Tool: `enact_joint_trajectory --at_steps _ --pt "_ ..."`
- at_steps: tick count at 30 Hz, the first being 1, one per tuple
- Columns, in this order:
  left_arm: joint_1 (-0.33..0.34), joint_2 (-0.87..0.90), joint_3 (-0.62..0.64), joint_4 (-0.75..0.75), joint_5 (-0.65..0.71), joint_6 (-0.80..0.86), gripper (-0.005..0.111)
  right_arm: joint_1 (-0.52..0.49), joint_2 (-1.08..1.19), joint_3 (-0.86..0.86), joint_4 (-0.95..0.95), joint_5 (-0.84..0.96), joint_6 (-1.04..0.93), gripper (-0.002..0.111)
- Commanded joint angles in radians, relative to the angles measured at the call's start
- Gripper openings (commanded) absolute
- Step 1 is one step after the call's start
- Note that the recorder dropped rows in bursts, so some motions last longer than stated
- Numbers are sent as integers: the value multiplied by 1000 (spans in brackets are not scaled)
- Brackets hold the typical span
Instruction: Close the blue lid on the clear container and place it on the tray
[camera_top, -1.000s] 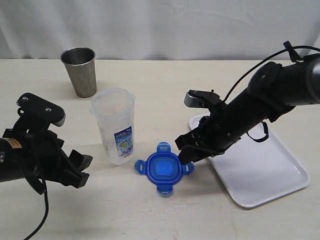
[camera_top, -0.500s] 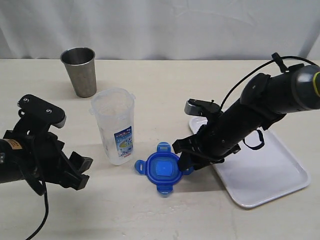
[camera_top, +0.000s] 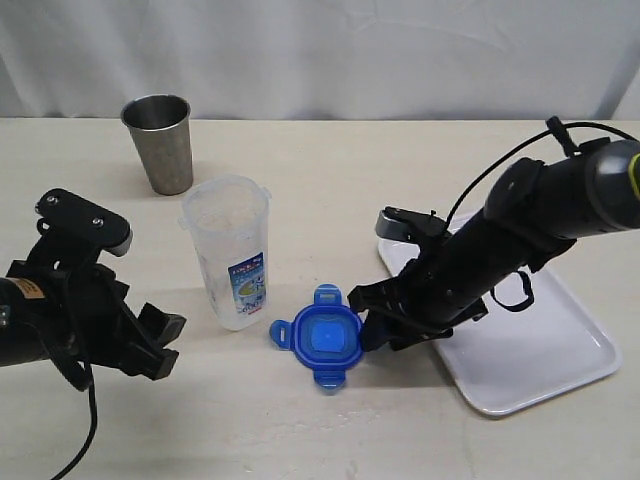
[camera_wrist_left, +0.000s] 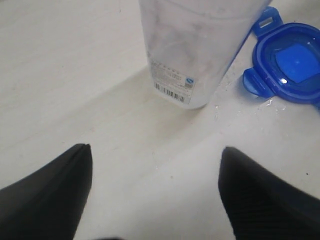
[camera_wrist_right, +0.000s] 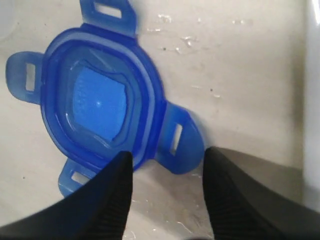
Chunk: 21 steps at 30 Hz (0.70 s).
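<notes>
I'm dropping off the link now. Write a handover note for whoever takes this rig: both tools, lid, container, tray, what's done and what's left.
Left tool: open, holding nothing, low over the table, facing the base of the clear container.
Right tool: open, jaws either side of one flap of the blue lid, not closed on it.
Lid: flat on the table, lighter centre up, between container and tray.
Container: upright, uncovered, in front of the steel cup.
Tray: partly beneath the right arm; container not on it.
Done: nothing completed.
Left: grasp lid, close it on container, set container on tray.
</notes>
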<state>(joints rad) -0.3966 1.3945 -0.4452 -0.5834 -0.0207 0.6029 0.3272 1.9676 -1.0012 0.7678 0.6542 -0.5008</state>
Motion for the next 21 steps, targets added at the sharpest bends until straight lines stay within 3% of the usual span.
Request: enact_joint_trajectory --at_steps 1,11,19,21 --pt "3 -7 3 -6 2 -6 67 1 17 19 114 -26 -112 44" --pt "3 -7 3 -6 6 -6 67 1 51 19 112 -33 -123 33" --pt "3 -7 3 -6 11 -6 67 1 51 13 112 -64 -176 4" --pt "3 -7 3 -6 11 -6 67 1 51 13 112 -74 -176 4"
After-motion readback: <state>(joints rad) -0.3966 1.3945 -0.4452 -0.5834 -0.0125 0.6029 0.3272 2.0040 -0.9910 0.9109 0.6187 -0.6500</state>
